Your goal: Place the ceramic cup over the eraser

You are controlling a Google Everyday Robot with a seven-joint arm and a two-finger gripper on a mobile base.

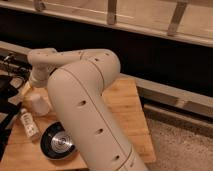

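The off-white ceramic cup stands at the left side of the wooden table. My gripper is right above the cup, at the end of the wrist, and is well clear of its top. My big cream arm fills the middle of the view and hides much of the table. I cannot make out the eraser; a dark shape at the left edge beside the cup is unclear.
A labelled white bottle lies on the table in front of the cup. A black round dish sits near the front edge. A dark wall and a metal rail run behind the table. Carpet lies to the right.
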